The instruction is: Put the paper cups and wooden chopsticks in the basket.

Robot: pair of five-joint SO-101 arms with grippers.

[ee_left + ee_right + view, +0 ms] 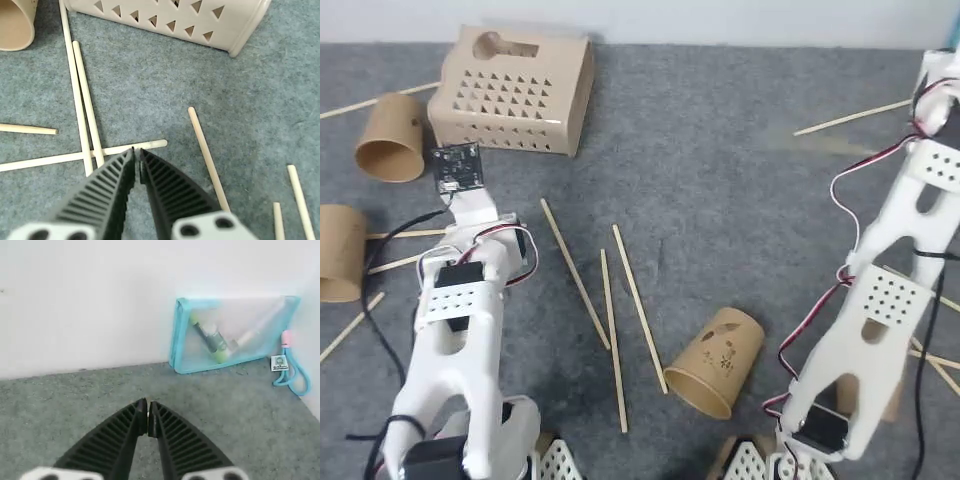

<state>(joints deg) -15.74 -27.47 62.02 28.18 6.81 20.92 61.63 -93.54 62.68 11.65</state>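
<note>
The basket lies tipped over near the table's far left corner. Two paper cups lie at the left edge and a third cup near the front middle, with wooden chopsticks scattered between. The left gripper hovers over crossed chopsticks, pinched together and empty. The right gripper, closed on a chopstick, faces a blue pouch.

The right gripper, jaws pressed together on a chopstick, hangs over the grey mat; at the mat's edge a blue-trimmed clear pouch (pens inside) leans on the white wall.
</note>
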